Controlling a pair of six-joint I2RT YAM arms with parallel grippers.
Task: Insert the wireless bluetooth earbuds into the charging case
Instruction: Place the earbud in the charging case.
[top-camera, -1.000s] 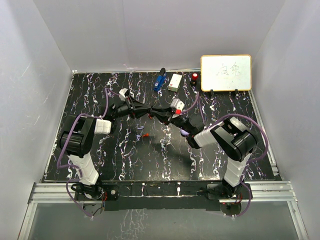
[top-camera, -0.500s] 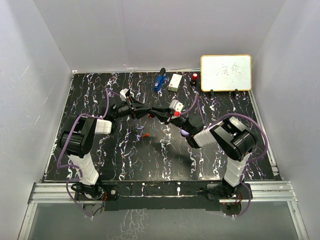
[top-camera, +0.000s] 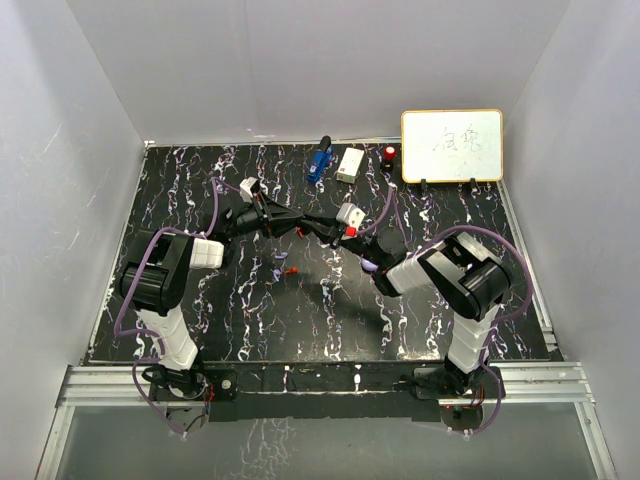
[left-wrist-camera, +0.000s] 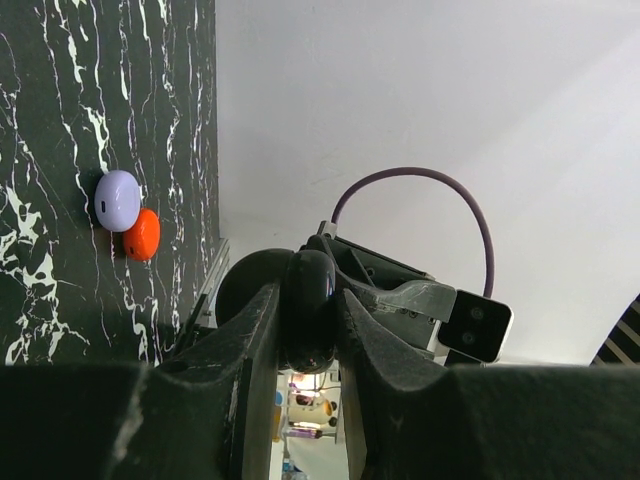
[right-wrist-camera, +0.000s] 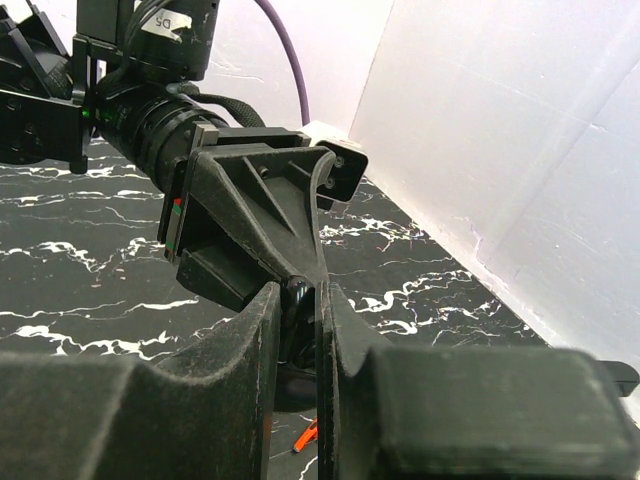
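We judge the job to be at an early stage, with nothing yet seated. Both arms meet in the air over the middle of the worktop (top-camera: 240, 310). The left claw (left-wrist-camera: 306, 335) is clamped on a dark, glossy, rounded thing that we take for the charging case (left-wrist-camera: 310, 285), held edge-on between its fingers. We cannot tell whether its lid is open.

The right claw (right-wrist-camera: 298, 300) has its fingers drawn nearly together, with the tips right up against the left claw's load. Whether it pinches the case's edge, an earbud, or nothing at all, we cannot tell, because the spot between the tips is too dark and narrow.

Four earbuds lie spread apart on the worktop beneath the arms, two lilac and two orange-red, besides a lilac case and an orange one. None of these is held.

By our reading, what is left is most of the work. The case has to be opened or steadied, then each earbud picked up and set into its socket.
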